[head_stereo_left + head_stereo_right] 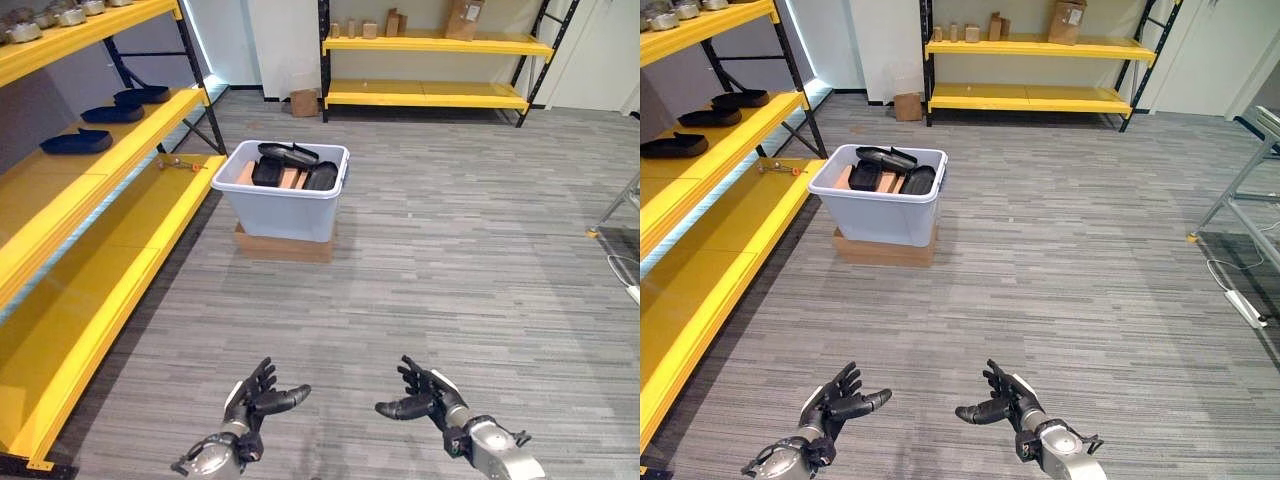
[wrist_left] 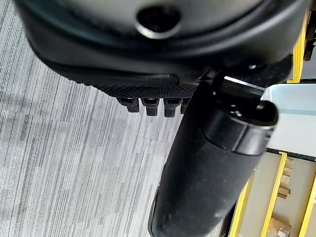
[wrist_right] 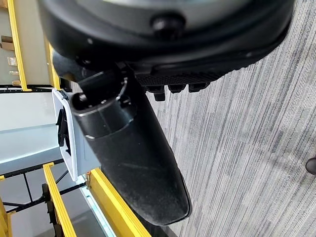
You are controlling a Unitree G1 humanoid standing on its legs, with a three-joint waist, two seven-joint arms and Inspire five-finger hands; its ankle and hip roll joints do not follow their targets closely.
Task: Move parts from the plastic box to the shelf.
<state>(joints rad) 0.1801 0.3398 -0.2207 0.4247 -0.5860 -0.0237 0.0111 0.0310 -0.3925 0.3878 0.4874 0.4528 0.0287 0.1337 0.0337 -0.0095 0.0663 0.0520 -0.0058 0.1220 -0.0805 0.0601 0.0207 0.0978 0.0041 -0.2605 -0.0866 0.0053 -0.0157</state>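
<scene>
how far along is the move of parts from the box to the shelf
Partly done, it seems: three black parts already lie on the yellow shelf's middle level. Nothing is in hand; the left hand and right hand are both open and empty, well short of the box. Left to do: several black parts still sit in the plastic box on a cardboard box.

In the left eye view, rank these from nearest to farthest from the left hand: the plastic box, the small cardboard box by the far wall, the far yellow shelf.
From the left hand:
1. Plastic box, ahead on a cardboard box, holding dark parts.
2. Small cardboard box, beyond it, beside the far rack.
3. Far yellow shelf, against the back wall.
</scene>
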